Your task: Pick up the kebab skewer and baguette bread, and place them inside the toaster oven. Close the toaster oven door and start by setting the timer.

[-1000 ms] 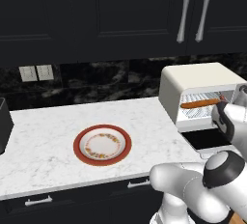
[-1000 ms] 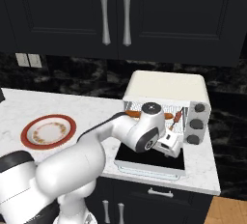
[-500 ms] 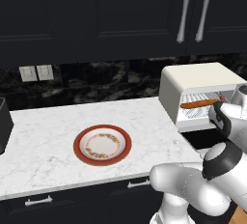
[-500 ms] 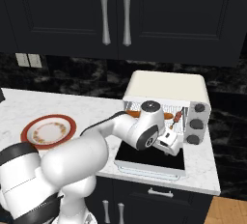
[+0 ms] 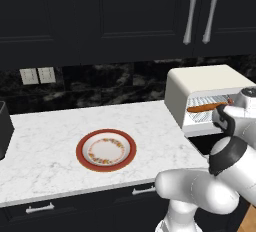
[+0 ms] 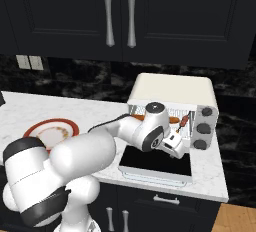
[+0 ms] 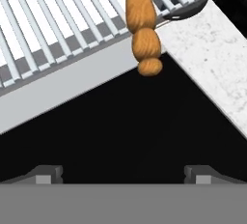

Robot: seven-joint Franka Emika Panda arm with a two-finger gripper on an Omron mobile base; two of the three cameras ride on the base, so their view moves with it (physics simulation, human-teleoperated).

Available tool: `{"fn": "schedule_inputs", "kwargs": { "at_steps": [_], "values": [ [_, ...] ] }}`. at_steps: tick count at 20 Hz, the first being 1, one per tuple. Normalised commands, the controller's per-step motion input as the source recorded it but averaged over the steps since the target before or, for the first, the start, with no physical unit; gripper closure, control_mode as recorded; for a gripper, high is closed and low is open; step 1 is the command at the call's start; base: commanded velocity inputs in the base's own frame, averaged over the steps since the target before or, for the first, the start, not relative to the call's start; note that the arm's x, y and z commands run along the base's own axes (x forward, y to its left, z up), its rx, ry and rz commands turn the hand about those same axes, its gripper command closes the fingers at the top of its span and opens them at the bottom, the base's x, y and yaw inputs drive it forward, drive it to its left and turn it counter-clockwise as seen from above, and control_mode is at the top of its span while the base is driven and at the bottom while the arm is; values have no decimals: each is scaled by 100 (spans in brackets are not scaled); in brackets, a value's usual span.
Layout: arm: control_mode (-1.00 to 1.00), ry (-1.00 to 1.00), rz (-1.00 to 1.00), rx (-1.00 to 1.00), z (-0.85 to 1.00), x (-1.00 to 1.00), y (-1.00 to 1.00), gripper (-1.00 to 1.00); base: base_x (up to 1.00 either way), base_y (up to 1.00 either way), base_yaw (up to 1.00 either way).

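The baguette bread lies on the wire rack inside the toaster oven, the kebab skewer's wooden handle overhanging the rack's front edge. The kebab skewer rests on the same rack, toward the knob side. Both items are therefore loaded, and the plate near the worktop's front edge carries nothing.

The end effector stands wide and holds nothing, poised just outside the oven mouth above the lowered toaster oven door. The door lies flat and open, so closing it appears to be the pending step.

The white marble worktop runs beneath dark cabinets and a black stone backsplash.
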Motion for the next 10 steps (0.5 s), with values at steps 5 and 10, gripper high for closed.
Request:
{"fn": "schedule_inputs", "kwargs": {
  "at_steps": [5,10],
  "values": [
    [-100,0,-1,0,-13,3,0,-100,0,0,0],
    [-100,0,0,0,-1,21,0,-100,0,0,0]
  ]
}}
